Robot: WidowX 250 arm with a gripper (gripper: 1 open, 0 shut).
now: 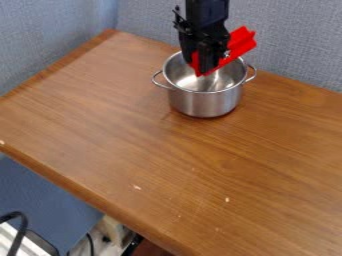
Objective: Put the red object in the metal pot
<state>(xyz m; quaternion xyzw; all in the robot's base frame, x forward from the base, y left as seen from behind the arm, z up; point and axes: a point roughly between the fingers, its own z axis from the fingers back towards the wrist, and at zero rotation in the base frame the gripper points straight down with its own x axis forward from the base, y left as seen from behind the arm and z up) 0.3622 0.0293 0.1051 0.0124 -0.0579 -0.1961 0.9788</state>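
A shiny metal pot point(203, 92) with two small side handles stands near the far edge of the wooden table. My black gripper point(205, 62) points straight down over the pot's opening, its fingertips at about rim height. It is shut on the red object point(235, 45), a bright-red block that sticks out up and to the right of the fingers, tilted, above the pot's far right rim. The block's lower end shows just left of the fingertips.
The brown wooden table point(147, 160) runs toward the camera, its front edge slanting from left to lower right. A blue-grey wall point(287, 35) rises close behind the pot. Dark clutter lies on the floor below the table's front edge.
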